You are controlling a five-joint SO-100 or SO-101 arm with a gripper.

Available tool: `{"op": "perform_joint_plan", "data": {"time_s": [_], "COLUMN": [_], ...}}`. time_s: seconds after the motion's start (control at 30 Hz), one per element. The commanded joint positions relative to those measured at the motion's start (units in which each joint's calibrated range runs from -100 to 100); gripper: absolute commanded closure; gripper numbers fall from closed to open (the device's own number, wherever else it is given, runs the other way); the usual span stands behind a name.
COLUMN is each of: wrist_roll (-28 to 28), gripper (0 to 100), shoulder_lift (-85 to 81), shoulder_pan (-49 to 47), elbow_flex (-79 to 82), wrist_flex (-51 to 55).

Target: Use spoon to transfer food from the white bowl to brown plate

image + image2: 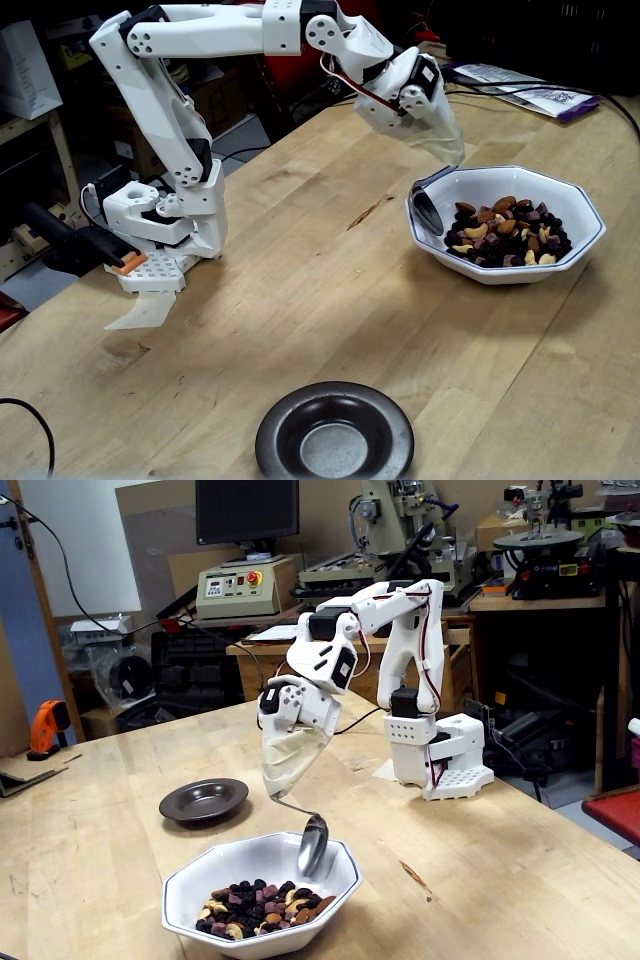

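Meanwhile, the white pincer (283,792) clamps the spoon (312,844), whose handle slants down and whose oval end dips inside the white bowl (190,890), beside the food (505,232). Its fingers are hidden under white covering. The brown plate (334,436) sits well apart on the tabletop (300,270), its lower edge cropped in one fixed view.

Shiny metal spoon (427,208), glossy plate (334,437), wooden table (300,300).
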Motion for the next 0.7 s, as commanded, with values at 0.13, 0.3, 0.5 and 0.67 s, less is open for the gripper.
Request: {"op": "perform_joint_plan", "data": {"time_s": [0.13,0.3,0.5,0.67], "wrist_roll": [0.1,0.1,0.1,0.1], "gripper": [95,95,95,95], "shoulder_lift": [-0.5,3.1,6.2,6.7], "shoulder_pan": [0.4,0.3,0.3,0.3], "elbow_flex": [-4.0,-3.9,-4.1,-4.1], "wrist_flex": [-8.9,-9.3,-9.3,-9.8]}}
